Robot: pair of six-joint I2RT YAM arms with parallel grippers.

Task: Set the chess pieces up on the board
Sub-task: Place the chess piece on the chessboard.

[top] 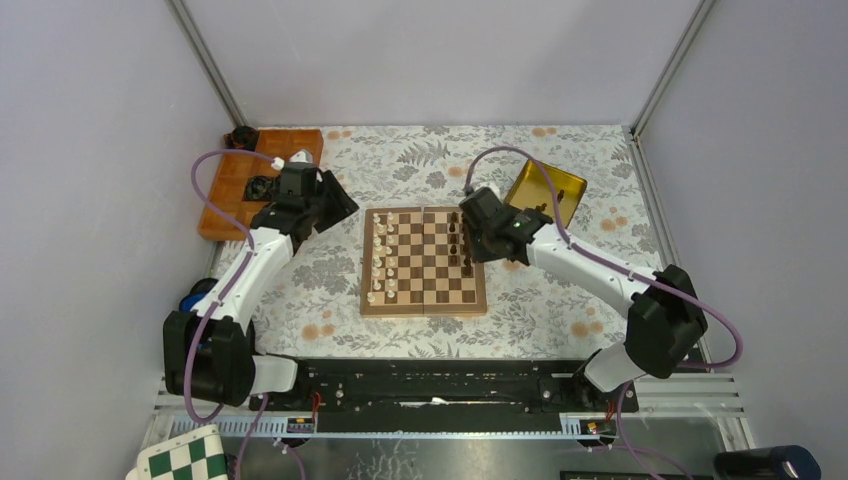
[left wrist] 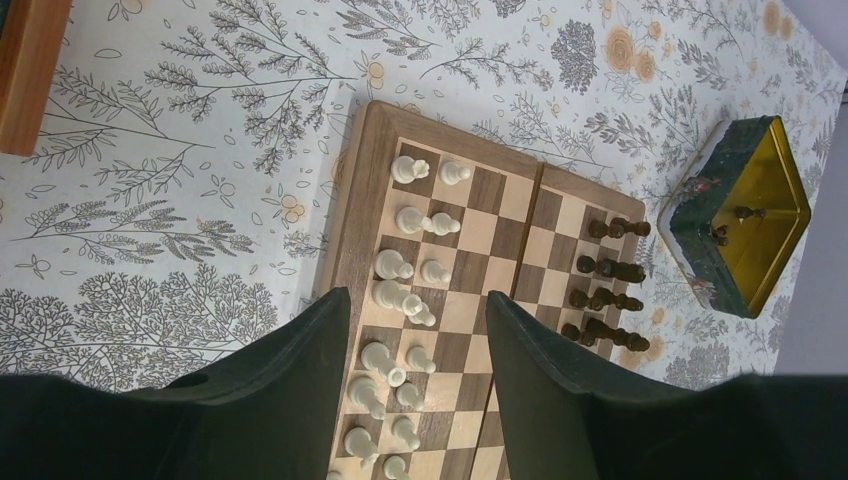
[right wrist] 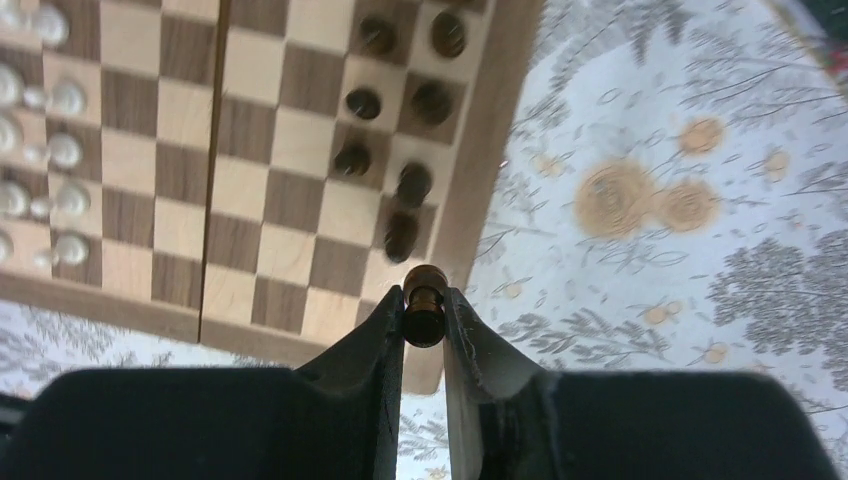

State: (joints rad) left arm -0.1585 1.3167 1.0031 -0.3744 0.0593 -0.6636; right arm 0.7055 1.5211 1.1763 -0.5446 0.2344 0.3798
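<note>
Right gripper (right wrist: 424,295): jaws narrow, pinching one dark brown turned wooden chess piece (right wrist: 424,320) over the brown border of the square wooden chessboard (right wrist: 300,150). We note more dark pieces (right wrist: 412,185) standing just beyond the tips. Left gripper (left wrist: 418,298): jaws wide, empty, cream-white pieces (left wrist: 390,265) below them. Dark green gold-lined tin (left wrist: 760,200) well beyond. Floral tablecloth (left wrist: 150,200) under all; grey walls (top: 90,150) around.

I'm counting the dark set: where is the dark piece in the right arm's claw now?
Right wrist view: the dark piece is pinched in the right claw, over the right-hand border of the board, beside the nearest standing dark pieces.
</note>
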